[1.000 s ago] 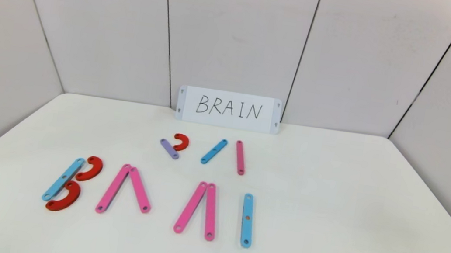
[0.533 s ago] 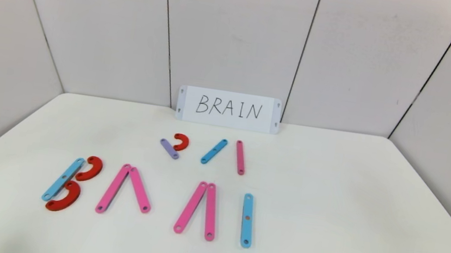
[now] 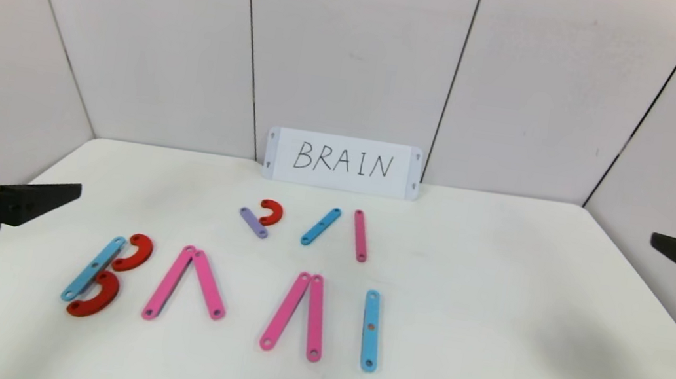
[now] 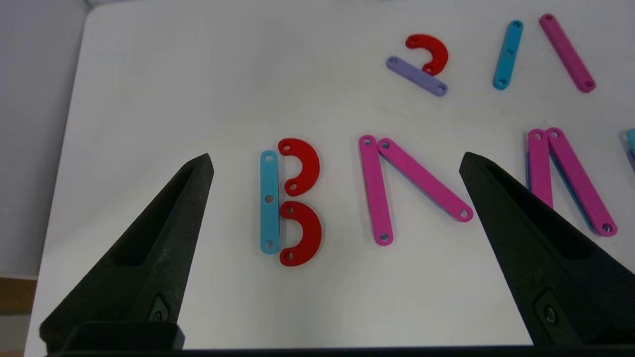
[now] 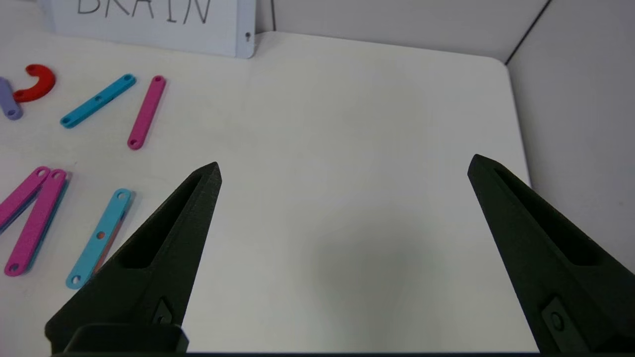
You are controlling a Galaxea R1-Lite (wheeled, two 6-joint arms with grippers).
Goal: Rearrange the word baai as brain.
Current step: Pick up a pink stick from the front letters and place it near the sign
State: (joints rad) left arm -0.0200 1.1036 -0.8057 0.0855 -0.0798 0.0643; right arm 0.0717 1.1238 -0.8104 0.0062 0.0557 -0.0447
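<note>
A: Where's the word?
B: Front row on the table (image 3: 492,317): B (image 3: 101,275), two pink V-pairs (image 3: 187,285) and (image 3: 296,313), then a blue I strip (image 3: 371,330). The B is a blue strip with two red curves touching it.

A: Claws?
B: Left claw (image 4: 336,157) is spread wide and holds nothing. It hangs over the table's left edge; in its wrist view the B and the first pink pair show between the fingers, farther out over the table. Right claw (image 5: 345,166) is also wide and empty, at the right edge, with bare table between its fingers. The I strip is well off toward the table's middle.

A: Anything else around?
B: Spare pieces sit behind the word, farther from both claws: a lilac strip (image 3: 254,223) touching a red curve (image 3: 272,212), a short blue strip (image 3: 321,227), a short pink strip (image 3: 360,236). A white card (image 3: 342,163) reading BRAIN leans on the back wall. Nothing sits between either claw and the letters. No containers.
</note>
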